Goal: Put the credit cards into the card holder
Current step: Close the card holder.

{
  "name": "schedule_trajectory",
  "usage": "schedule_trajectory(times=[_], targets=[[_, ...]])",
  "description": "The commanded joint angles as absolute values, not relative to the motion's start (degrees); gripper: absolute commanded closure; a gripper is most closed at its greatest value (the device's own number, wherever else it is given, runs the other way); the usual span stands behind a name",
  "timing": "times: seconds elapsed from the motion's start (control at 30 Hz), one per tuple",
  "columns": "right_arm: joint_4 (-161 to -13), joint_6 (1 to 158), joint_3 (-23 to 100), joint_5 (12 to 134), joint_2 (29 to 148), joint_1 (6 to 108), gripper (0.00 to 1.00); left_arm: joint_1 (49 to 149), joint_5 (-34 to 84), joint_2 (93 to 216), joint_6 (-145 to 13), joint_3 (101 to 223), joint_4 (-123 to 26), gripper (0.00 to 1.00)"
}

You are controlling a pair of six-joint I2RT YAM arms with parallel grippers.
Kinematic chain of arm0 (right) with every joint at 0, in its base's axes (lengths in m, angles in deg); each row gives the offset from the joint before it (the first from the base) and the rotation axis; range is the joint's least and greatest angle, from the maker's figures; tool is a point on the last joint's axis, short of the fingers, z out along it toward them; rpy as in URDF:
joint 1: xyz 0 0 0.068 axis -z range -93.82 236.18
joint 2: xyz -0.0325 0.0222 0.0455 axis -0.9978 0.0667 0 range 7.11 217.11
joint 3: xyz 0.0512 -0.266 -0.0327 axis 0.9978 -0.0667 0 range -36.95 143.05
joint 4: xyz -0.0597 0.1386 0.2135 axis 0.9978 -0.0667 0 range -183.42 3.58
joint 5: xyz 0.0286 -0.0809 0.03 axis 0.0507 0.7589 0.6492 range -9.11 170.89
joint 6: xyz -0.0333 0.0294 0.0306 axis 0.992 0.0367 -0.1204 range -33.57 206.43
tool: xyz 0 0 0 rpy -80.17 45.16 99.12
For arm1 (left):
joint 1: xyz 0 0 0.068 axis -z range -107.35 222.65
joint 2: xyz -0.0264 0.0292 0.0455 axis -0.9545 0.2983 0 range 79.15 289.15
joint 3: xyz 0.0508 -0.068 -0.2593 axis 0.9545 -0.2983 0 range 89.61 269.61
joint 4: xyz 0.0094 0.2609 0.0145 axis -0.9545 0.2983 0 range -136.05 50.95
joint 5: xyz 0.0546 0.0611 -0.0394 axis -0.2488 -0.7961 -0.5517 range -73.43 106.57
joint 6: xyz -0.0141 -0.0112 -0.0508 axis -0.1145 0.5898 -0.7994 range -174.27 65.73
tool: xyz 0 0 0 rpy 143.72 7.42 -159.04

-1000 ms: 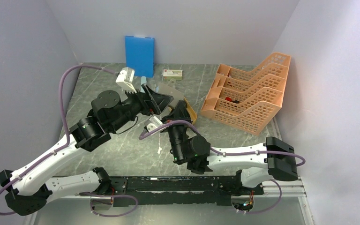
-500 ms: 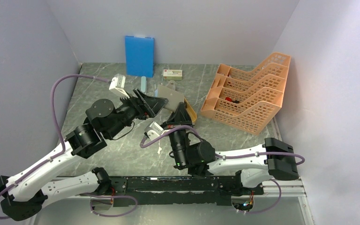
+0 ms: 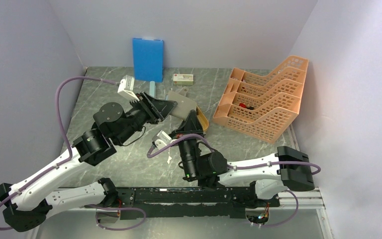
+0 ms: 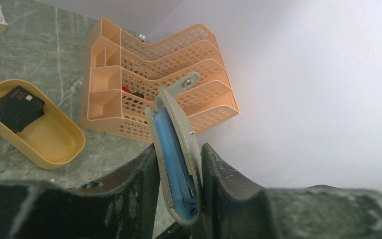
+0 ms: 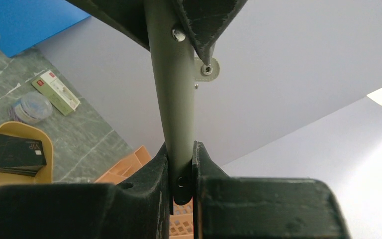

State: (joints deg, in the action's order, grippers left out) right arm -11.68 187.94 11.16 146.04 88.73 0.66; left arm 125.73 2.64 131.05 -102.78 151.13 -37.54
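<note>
**Both grippers clamped on the card holder, cards lying in the tray**

The left gripper [image 4: 179,149] has its fingers [image 4: 129,184] partly closed, and the card holder [image 4: 171,129] stands between them. Each inner pad lies against one grey outer face, so these fingers are clamped on it and not together. The right gripper [image 5: 180,149] takes the same card holder at its other end. Its fingers [image 5: 149,174] are nearly together, with only the thin grey body pinched between the tips. The card holder reaches from one pair of fingers to the other and is lifted off the table [image 3: 224,139].

The card holder is taupe-grey outside. Between the left fingers its fold is a little open, and blue inner faces show in the slit. A small strap with a round metal snap sticks out past the left fingertips.

The credit cards [image 4: 16,107] are a dark stack inside the yellow oval tray [image 4: 54,147]. The tray is down on the table, beyond the left fingertips and off to one side. No finger touches the cards.
</note>
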Motion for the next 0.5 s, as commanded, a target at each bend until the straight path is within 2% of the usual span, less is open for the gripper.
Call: schedule_trajectory(times=[0.0,0.03,0.17,0.23,0.27,0.33,0.37,0.4,0.47], targets=[[-2.64,189.68,12.59,144.13,88.86,-1.11,1.00,125.23,-0.57,132.48,-102.51,152.45,-37.45,0.65],[-2.09,190.04,12.66,144.17,89.04,-1.29,1.00,125.28,-0.44,132.49,-102.57,152.29,-37.50,0.69],[-0.37,190.83,13.09,144.80,89.28,-1.79,1.00,125.29,-0.58,132.74,-102.86,152.35,-36.83,0.94],[0.36,190.47,13.80,145.99,89.26,-2.04,1.00,125.22,-0.62,132.52,-102.48,152.01,-37.22,0.95],[-0.56,189.59,14.14,147.22,89.13,-2.11,0.93,125.23,-0.95,132.31,-102.15,151.86,-37.29,0.95],[-6.52,184.97,13.74,148.96,87.49,-2.49,0.58,125.21,-2.72,131.79,-101.55,152.01,-36.33,0.95],[-14.24,179.71,13.72,149.87,85.70,-2.68,0.41,125.23,-3.54,131.53,-100.96,152.40,-35.70,0.95],[-24.70,171.09,14.08,150.32,83.32,-2.99,0.29,125.21,-4.43,131.27,-100.16,152.80,-34.97,0.95],[-58.18,146.52,18.94,147.84,77.98,-3.58,0.09,125.20,-5.93,130.61,-98.52,153.86,-33.50,0.95]])
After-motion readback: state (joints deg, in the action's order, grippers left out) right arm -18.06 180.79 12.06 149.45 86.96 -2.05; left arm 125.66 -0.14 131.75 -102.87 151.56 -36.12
